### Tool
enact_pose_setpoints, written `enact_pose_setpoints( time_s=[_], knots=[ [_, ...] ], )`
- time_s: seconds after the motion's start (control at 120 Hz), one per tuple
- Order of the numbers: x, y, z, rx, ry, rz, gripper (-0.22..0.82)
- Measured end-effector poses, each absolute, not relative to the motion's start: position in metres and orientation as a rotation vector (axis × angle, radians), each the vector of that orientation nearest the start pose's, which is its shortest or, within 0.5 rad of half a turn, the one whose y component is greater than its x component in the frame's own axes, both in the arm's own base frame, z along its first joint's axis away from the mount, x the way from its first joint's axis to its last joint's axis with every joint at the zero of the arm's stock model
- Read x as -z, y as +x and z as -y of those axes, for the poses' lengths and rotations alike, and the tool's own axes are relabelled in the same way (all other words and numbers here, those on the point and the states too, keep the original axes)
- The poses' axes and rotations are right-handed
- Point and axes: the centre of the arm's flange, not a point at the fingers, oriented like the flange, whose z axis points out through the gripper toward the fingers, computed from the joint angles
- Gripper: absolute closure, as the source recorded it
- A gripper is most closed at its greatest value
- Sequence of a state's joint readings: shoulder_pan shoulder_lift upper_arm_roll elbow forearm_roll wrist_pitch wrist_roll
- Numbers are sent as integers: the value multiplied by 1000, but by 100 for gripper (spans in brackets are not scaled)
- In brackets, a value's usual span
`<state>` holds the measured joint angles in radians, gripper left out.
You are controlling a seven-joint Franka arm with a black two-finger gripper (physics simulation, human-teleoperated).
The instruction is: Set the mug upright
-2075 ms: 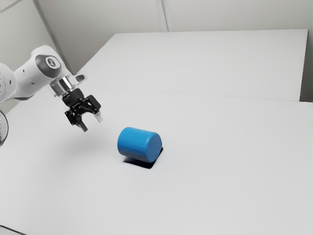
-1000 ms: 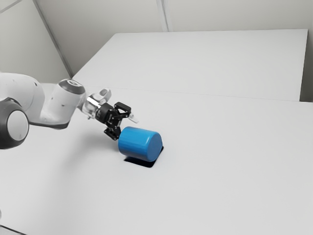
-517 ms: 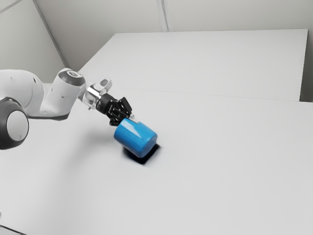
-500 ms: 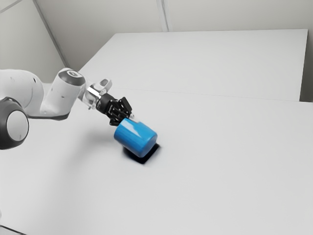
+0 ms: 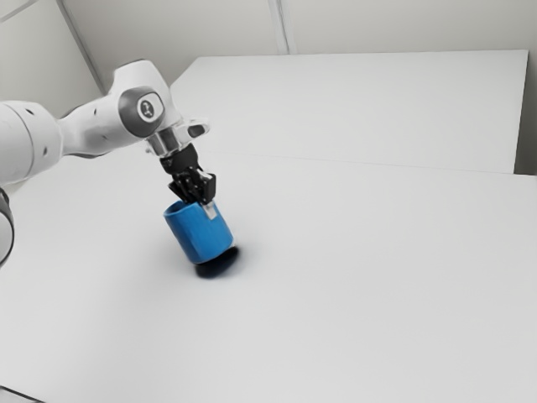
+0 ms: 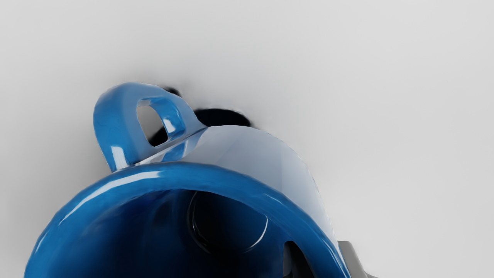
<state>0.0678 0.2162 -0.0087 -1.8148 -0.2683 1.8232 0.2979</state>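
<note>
In the exterior view my gripper (image 5: 200, 201) is shut on the rim of the blue mug (image 5: 200, 235), one finger outside the wall and one inside. The mug leans, its mouth up toward the exterior view's left and its base lower toward the right, above a dark shadow. In the wrist view the blue mug (image 6: 216, 173) shows its open mouth, inner bottom and handle, and my gripper (image 6: 324, 256) pinches the wall, with a dark finger inside and a grey one outside. Whether the base touches the table is unclear.
The white table (image 5: 377, 285) extends around the mug. Behind it stands a pale raised panel or surface (image 5: 352, 109), with walls beyond.
My hand has swung to a steeper angle, shut on the rim. The mug, lying on its side at first, has tipped closer to upright and shifted toward the exterior view's left.
</note>
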Motion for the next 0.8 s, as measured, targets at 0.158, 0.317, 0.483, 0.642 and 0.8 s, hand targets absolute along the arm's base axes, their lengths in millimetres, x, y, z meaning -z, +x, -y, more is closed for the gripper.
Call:
enact_pose_setpoints(
  time_s=[0.158,0.317,0.483,0.642,0.8],
  knots=[
    [-397,586,-19,-151,-3248,-314,71],
    [-398,588,-22,-34,-3189,-330,72],
    [-382,584,-20,-8,-3177,-328,71],
    [-378,586,-14,20,-3180,-333,59],
    [-392,584,-5,53,-3180,-352,29]
  ],
)
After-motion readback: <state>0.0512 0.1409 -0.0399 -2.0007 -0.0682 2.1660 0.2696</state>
